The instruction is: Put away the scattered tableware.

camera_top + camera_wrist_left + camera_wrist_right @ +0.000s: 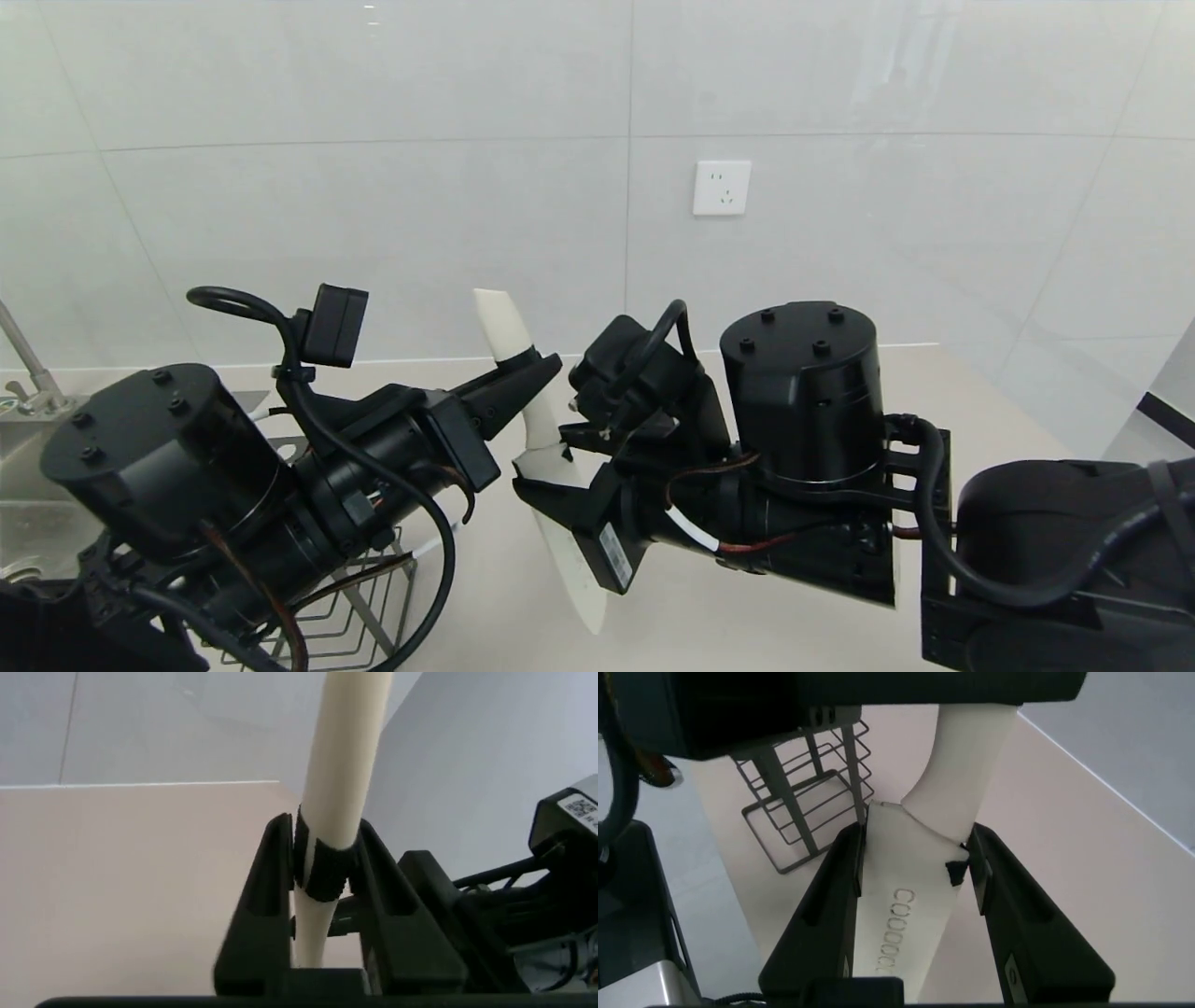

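At the left edge of the table we see a steel sink with a faucet standing behind it. Just beside the sink, near the table's front edge, stands a dark wire rack, partly hidden by the left arm. In the right wrist view the same rack shows on the table below the claws.

Above the rack, the left claw is pressed onto the handle of a white knife, gripping it a little below the handle's top end. In the left wrist view, we see the claw with both fingers tight against the round handle.

The knife hangs in the air over the table, tilted, with its handle up and its flat blade down. It is touching nothing but the two claws.

Lower on the knife, the right claw comes in from the right and pinches it where the handle widens into the blade. In the right wrist view, the claw has a finger on either side of this neck, and the blade's row of marks lies between them.

Farther right, on the tiled wall behind the table, we see a white socket.
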Controlling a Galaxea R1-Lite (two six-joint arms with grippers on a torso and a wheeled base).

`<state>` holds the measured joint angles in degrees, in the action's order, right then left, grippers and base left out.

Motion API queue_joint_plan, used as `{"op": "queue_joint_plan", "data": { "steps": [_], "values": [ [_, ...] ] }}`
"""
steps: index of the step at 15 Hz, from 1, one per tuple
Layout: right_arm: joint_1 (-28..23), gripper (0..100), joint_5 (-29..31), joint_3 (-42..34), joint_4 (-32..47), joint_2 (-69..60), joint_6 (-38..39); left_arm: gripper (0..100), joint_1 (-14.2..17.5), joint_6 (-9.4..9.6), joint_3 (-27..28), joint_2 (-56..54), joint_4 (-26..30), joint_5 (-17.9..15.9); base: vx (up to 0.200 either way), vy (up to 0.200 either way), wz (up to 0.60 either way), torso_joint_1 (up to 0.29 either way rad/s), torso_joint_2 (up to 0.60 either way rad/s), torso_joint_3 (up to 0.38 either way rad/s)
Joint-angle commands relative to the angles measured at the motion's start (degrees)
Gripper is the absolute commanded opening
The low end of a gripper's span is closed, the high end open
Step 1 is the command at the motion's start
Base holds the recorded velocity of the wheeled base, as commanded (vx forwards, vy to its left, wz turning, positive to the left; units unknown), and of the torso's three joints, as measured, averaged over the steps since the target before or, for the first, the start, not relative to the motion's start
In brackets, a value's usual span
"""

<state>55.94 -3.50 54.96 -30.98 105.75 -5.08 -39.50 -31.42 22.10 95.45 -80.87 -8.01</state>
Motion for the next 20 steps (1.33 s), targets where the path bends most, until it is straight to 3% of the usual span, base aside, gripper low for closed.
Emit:
{"op": "queue_joint_plan", "data": {
  "steps": [1, 2, 6, 9, 12, 15, 17, 18, 20],
  "values": [
    [-0.48, 0, -0.02, 0.33, -0.14, 0.07, -0.10, 0, -0.58, -0.05, -0.04, 0.00, -0.07, -0.08, 0.000, 0.000, 0.00, 0.000, 0.00, 0.000],
    [-0.40, 100, -0.10, 0.77, -0.14, 0.15, -0.01, 0, -0.67, 0.04, -0.04, 0.00, -0.69, -0.08, 0.000, 0.000, 0.00, 0.000, 0.00, 0.000],
    [-0.13, 100, -0.02, -1.87, -0.14, -0.55, -0.37, 0, -0.49, 0.04, -0.13, -0.09, -3.41, 0.01, 0.000, 0.000, 0.00, 0.000, 0.00, 0.000],
    [-0.13, 100, 0.07, -7.32, -0.14, -8.19, -0.19, 0, 0.03, 0.30, -0.13, -0.35, -5.08, 1.42, 0.000, 0.000, 0.00, 0.000, 0.00, 0.000],
    [-3.30, 100, -0.02, -15.23, -0.22, -19.44, -0.10, 0, 1.00, 3.64, -0.13, -0.71, -6.40, 4.58, 0.000, 0.000, 0.00, 0.000, 0.00, 0.000],
    [-6.20, 100, -0.10, -25.07, -0.93, -33.86, 0.07, 0, 1.00, 4.26, -0.39, -2.11, -9.13, 6.25, 0.000, 0.000, 0.00, 0.000, 0.00, 0.000],
    [-9.80, 100, -0.46, -31.93, -1.28, -43.18, 0.16, 0, 1.44, 4.26, -2.24, -5.45, -9.13, 6.60, 0.000, 0.000, 0.00, 0.000, 0.00, 0.000],
    [-15.07, 100, -0.63, -37.64, -1.19, -50.73, -0.10, 0, 2.06, 4.26, -4.52, -9.93, -9.13, 6.78, 0.000, 0.000, 0.00, 0.000, 0.00, 0.000],
    [-23.51, 100, -4.24, -42.04, -0.93, -62.25, -3.27, 0, 3.29, 4.52, -7.16, -15.91, -8.16, 6.78, 0.000, 0.000, 0.00, 0.000, 0.00, 0.000]
  ]
}}
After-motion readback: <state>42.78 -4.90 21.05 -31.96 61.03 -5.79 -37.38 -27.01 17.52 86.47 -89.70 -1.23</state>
